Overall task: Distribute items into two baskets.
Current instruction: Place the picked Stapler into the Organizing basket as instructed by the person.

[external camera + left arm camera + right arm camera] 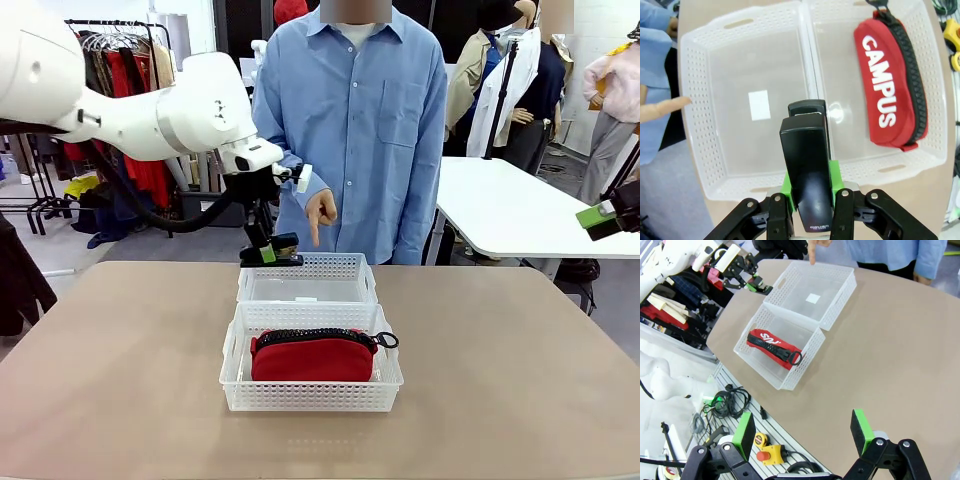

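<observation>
Pouch (313, 357) first, lowest in the middle of the front view: it lies lengthwise in the near basket (312, 395), zipper edge up and toward the far wall, taking nearly the basket's whole length, so this half of the sorting looks done. Just behind, touching wall to wall, stands the far basket (306, 266), bare but for a white label on its floor; it is the likely home for the second item. Above that basket's far left corner, left of centre in the frame, the left gripper (266, 252) hangs with its fingers pointing down and its jaws clamped on the stapler (277, 251), which juts out sideways to the right. In the left wrist view the stapler (809, 175) rises from bottom centre, pinched at its rear end between the green pads (834, 172), its nose over the meeting walls of the two baskets, the empty one at left and the pouch (890, 85) at right; a drop from here might land on the rims, so I judge a shift toward the empty basket is wanted. Beyond, a person's hand (320, 215) points a finger down at the far basket's back wall, seemingly marking the target. The right gripper (805, 432), bottom of its own wrist view, stands with jaws wide and nothing between them, off the table's side edge, well apart from both baskets, out of the way.
</observation>
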